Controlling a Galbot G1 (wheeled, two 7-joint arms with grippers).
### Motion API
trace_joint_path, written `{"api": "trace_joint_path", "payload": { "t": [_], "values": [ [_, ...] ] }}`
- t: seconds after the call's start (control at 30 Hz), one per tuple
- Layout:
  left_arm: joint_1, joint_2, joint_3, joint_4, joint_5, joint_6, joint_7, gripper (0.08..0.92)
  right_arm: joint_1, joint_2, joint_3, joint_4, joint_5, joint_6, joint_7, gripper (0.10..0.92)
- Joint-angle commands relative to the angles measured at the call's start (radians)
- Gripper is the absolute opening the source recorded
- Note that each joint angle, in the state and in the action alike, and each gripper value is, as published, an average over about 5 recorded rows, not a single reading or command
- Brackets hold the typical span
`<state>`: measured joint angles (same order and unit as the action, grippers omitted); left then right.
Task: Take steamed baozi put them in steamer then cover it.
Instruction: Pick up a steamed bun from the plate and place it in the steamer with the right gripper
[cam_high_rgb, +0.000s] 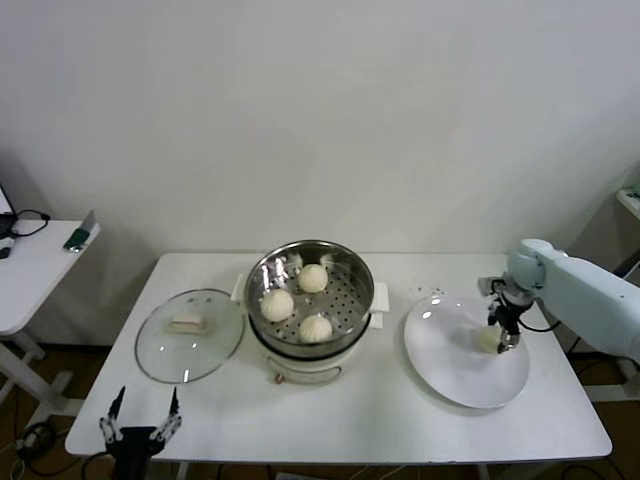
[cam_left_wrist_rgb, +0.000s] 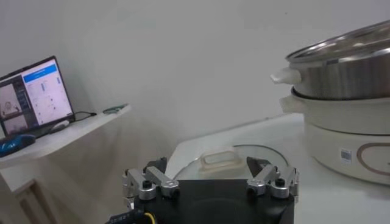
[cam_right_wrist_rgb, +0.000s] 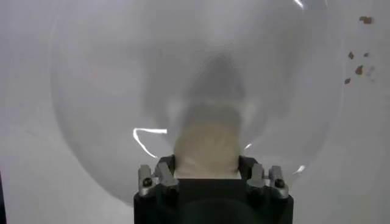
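One baozi left on the plate, three already in the steamer.

Nearest, at the lower left of the head view, the left hand (cam_high_rgb: 140, 424) idles off the table (cam_high_rgb: 350, 420) edge with its fingers spread apart. Beyond it the glass cover (cam_high_rgb: 189, 334) lies flat on the table at centre left, beside the steamer (cam_high_rgb: 311, 312), whose perforated tray holds three steamed baozi (cam_high_rgb: 277, 304). At right, the right hand (cam_high_rgb: 500, 338) is closing on the last bun (cam_right_wrist_rgb: 206, 146) on the white plate (cam_high_rgb: 460, 370). To do this well, I judge it should lift straight up with gentle pressure, clear the steamer rim, and set the bun in the free spot of the tray.
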<state>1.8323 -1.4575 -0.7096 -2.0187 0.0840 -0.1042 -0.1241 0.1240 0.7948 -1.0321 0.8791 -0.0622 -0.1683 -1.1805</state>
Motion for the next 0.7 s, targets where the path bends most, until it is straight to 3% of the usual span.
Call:
{"api": "trace_joint_path", "payload": {
  "t": [0.03,0.4,0.7],
  "values": [
    [0.004,0.001,-0.001,-0.002,-0.007,-0.003,0.000,0.823,0.139,0.020,-0.084,0.003,0.118,-0.021,0.009,0.662],
    [0.016,0.013,0.038,-0.024,-0.004,-0.009,0.003,0.823,0.643,0.243,-0.448,-0.020,0.563,-0.080,0.023,0.662],
    [0.052,0.039,0.081,-0.057,0.017,-0.025,0.004,0.823,0.741,0.438,-0.503,0.065,0.753,-0.181,0.096,0.664]
  ]
}}
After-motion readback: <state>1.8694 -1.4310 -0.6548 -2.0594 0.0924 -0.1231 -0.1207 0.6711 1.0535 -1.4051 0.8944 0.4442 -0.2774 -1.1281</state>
